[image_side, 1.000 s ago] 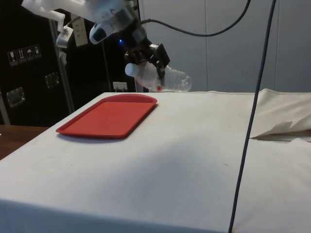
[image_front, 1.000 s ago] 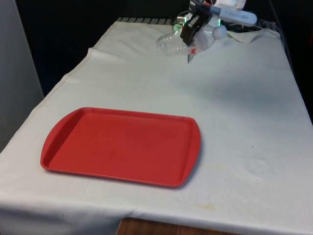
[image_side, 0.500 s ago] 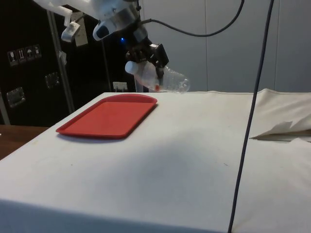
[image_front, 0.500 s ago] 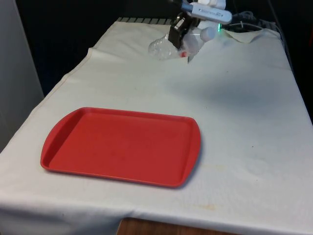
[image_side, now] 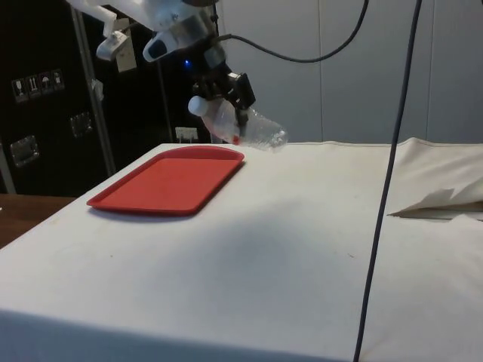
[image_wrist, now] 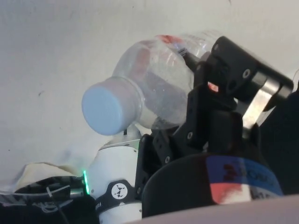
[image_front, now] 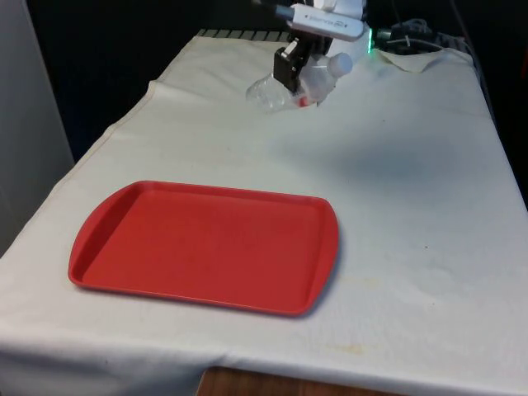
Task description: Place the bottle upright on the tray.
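Your bottle (image_front: 285, 87) is a clear plastic one with a pale cap and a red strip of label, and it hangs in the air above the far end of the table (image_front: 412, 190), tilted with its cap end higher than its base. The gripper (image_front: 299, 68) has its fingers clamped on the bottle near the shoulder; in the wrist view the cap (image_wrist: 111, 106) points towards the camera with one black finger (image_wrist: 219, 93) pressed against the body. The red tray (image_front: 206, 246) lies flat on the white cloth, near the table's front edge and well apart from the bottle.

You are, I judge, in the carry step: grasped and lifted, not yet over the tray. Next you need to bring it above the tray, turn it until the base faces straight down, lower it until it rests, then release.
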Motion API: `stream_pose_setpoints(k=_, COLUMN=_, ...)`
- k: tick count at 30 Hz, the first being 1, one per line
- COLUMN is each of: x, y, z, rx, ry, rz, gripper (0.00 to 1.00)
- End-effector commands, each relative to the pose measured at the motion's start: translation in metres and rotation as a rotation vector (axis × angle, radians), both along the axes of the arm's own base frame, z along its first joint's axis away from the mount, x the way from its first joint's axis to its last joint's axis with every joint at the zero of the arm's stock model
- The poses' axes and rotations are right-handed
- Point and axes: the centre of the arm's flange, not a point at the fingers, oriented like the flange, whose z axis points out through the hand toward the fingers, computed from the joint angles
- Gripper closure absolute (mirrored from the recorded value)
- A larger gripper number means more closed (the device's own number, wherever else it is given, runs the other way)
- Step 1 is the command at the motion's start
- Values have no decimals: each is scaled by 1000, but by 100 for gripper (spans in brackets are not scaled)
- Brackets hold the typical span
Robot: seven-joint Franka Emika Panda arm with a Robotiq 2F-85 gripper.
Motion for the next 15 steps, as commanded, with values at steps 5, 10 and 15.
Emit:
stream_pose_setpoints(k=5, x=0, y=-15, z=5, rx=18, ry=-2, rz=-8, gripper=64)
stream_pose_setpoints(k=10, x=-1, y=-25, z=8, rx=27, ry=-2, rz=-10, gripper=64)
stream_pose_setpoints(k=15, x=0, y=-33, z=13, rx=35, ry=-7, rz=-15, gripper=64)
